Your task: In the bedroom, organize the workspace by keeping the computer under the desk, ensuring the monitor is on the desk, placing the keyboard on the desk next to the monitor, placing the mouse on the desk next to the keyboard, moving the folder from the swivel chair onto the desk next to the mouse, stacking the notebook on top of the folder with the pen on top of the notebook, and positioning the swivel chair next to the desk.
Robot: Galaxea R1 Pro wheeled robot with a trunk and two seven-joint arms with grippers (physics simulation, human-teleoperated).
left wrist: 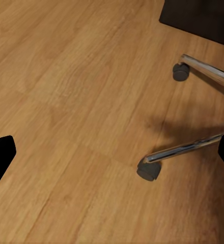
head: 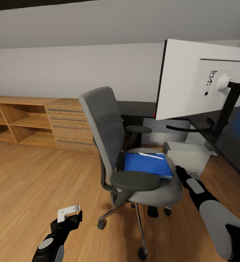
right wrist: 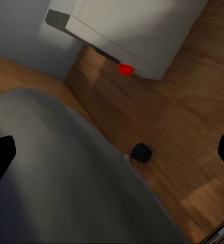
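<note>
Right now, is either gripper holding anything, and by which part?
Nothing is held. The left gripper hangs open over bare floor; the right gripper, open too, hovers beside the swivel chair, short of the folder.

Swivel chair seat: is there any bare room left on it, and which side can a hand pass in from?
The folder covers most of the swivel chair seat; bare grey strips remain along the front edge and near the right gripper. The near armrest and backrest crowd the left. The open wood floor before the cabinets is roomy.
</note>
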